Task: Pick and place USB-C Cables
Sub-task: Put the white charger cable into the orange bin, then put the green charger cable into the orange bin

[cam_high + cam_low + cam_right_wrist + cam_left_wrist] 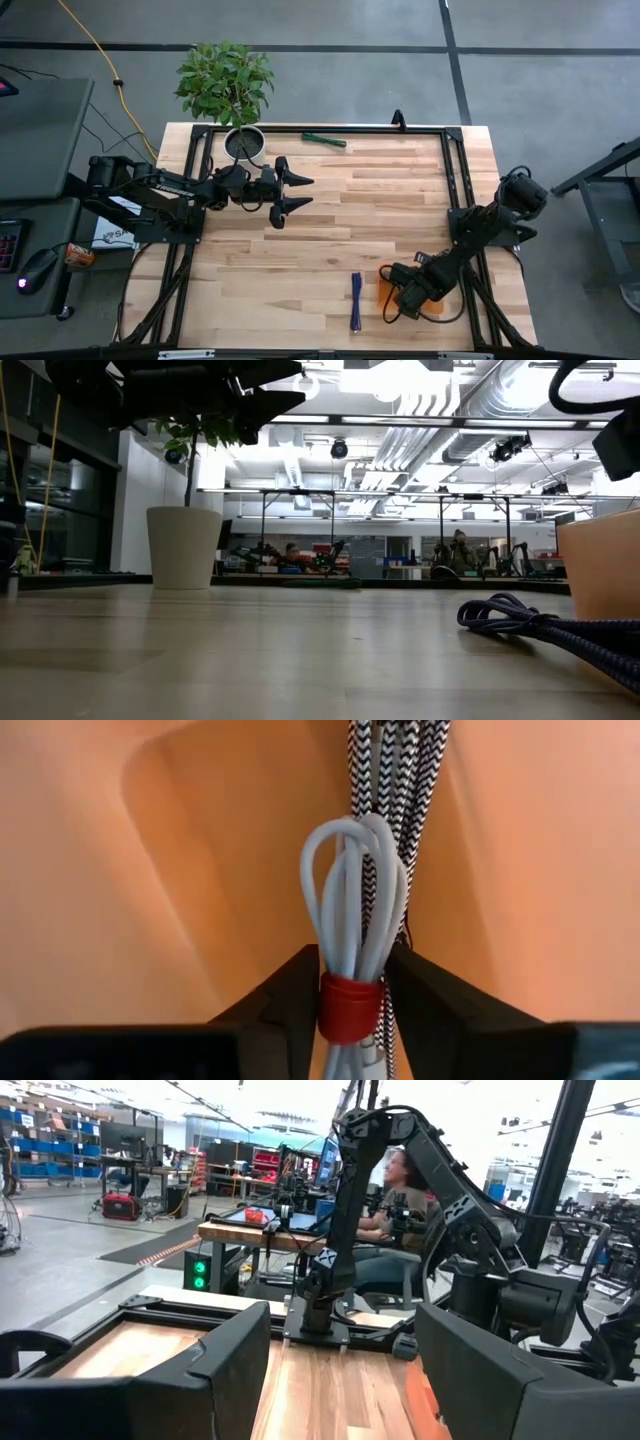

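Observation:
The white cable [352, 890] with its red band sits between the fingers of my right gripper [352, 960], which is shut on it over the orange tray [200, 850]. The silvery grey braided cable [400, 770] lies in the tray just behind it. In the high view my right gripper [392, 295] is at the tray [384, 279], near the table's near edge. The dark blue cable [355, 301] lies on the table left of the tray. The green cable [325, 140] lies by the far edge. My left gripper [305, 192] hangs open above the table's left half. My right gripper pinches the white cable at its red band [350, 1008] between the two fingers [290, 995]. The fingers point down into the tray from above and lie along the bundle. The looped end [352, 840] sticks out past the fingertips toward the tray floor; whether it touches, I cannot tell.
A potted plant [243, 140] stands at the table's far left corner, its pot [184, 547] also in the low view. A black frame [450, 180] runs along the table's edges. The yellow cord [100, 50] lies on the floor. Bare wood spreads across the table's middle.

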